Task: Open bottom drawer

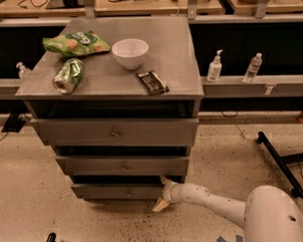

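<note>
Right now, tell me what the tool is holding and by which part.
Nothing. The tool is at the right end of the bottom drawer, against its front, but it does not grip that edge.

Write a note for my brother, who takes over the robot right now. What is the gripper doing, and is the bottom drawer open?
Gripper: low near the floor, at the right end of the bottom drawer. Its fingers are spread, one above and one below the corner of the drawer front. It has no hold on the drawer.
Bottom drawer: lowest of three. Nothing touches the knob in the middle of its front.
Done: the arm has reached the drawer.
Left: pull the drawer out; it does not look pulled out yet.
On top: bowl, can, snack bag. Not part of the job.
</note>
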`<state>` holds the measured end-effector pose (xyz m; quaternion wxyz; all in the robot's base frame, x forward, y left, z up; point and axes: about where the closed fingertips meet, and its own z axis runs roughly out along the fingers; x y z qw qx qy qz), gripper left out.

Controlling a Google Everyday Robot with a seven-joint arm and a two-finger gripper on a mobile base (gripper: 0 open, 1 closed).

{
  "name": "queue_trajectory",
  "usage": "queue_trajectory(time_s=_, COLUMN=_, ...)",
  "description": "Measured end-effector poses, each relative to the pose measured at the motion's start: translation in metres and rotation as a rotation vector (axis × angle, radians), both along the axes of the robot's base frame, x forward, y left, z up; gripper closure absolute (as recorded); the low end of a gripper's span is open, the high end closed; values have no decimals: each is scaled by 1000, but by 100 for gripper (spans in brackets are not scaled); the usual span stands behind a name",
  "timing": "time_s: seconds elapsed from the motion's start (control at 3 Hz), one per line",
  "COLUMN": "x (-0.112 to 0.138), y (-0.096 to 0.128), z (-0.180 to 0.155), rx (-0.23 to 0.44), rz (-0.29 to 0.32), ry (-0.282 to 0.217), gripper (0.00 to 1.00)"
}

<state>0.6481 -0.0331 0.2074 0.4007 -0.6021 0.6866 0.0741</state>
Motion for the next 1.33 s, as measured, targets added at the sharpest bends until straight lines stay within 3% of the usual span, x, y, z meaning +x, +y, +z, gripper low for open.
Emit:
queue_trajectory(time_s=0.33, x=6, y=-6, z=-15, rx=-26, rz=30, ry=75, gripper=0)
queue_trajectory(time_s=0.67, x=5, y=-9, z=-30, rx=-81, rz=56, ry=127, gripper=17)
queue_trajectory(time_s=1.0, x=-3, y=-11, z=-47, rx=-131, rz=80, ry=181, gripper=40)
queue_trajectory(time_s=1.33, x=-4, y=-11, z=-44, rx=-135, rz=82, ry=186, gripper=63)
